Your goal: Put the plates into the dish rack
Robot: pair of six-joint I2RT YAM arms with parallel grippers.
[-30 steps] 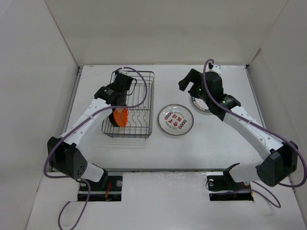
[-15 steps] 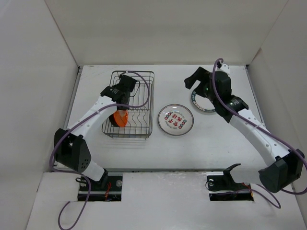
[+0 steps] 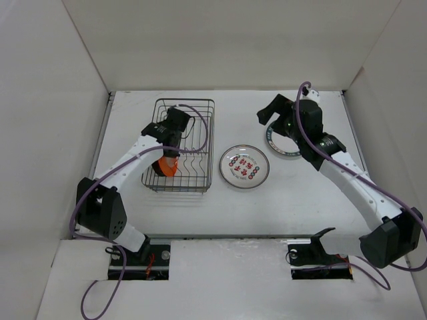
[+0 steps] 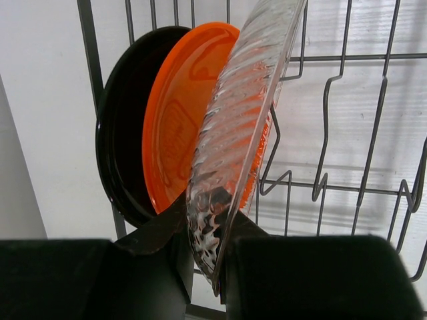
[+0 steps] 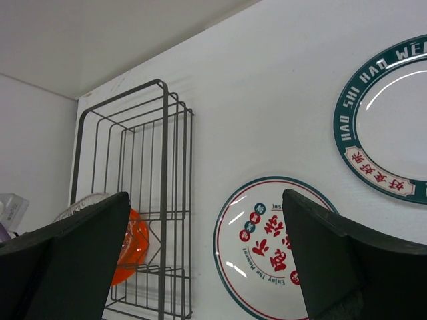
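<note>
Firmly, left end effector (image 4: 207, 250) clamps glass plate (image 4: 243, 120)

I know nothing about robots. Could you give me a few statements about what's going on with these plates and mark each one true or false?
1. The left gripper is shut on the glass plate. True.
2. The plate with red marks lies flat on the table, beside the rack. True.
3. The orange plate lies flat on the table too. False: it stands on edge in the rack, between the black plate and the glass plate.
4. The right gripper holds the green-rimmed plate. False: it is open and empty, and that plate lies on the table.
</note>
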